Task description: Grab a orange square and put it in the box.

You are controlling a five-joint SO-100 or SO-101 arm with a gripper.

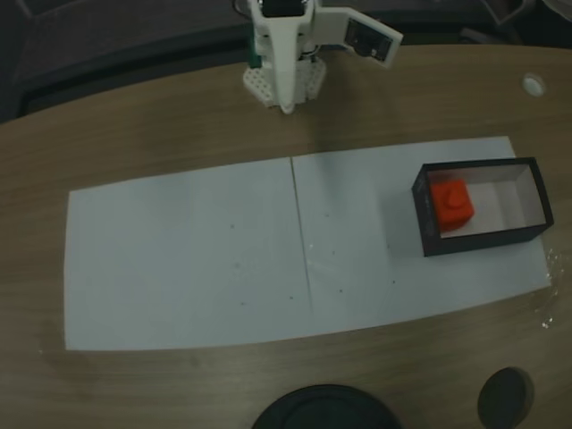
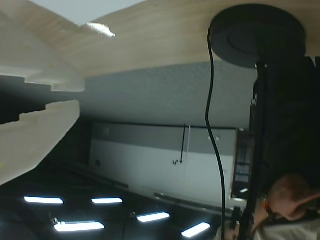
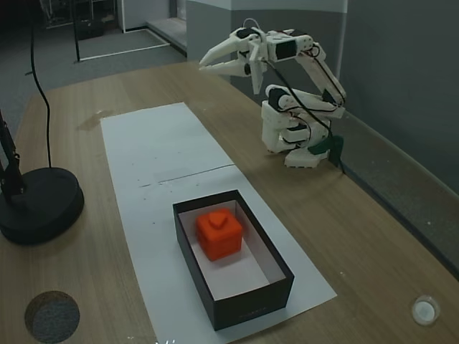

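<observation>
Already the small orange-red rounded cube [image 3: 219, 233] sits inside the black-walled, white-floored open box [image 3: 269, 296], so the white two-finger gripper [image 3: 209, 65], slightly parted and empty, should simply hold clear, well apart.

Wooden bench [image 3: 373, 236] with rounded edge, white paper sheets [image 1: 188, 259] laid across it. Round black stand base [image 3: 39, 208] with thin cable near bench edge. Grey wall panel [image 3: 401, 64] behind bench, grey floor [image 3: 64, 64] beyond. Wrist view: long ceiling lights [image 2: 44, 200], grey-white wall [image 2: 160, 160], person's head [image 2: 292, 192] at corner.
</observation>
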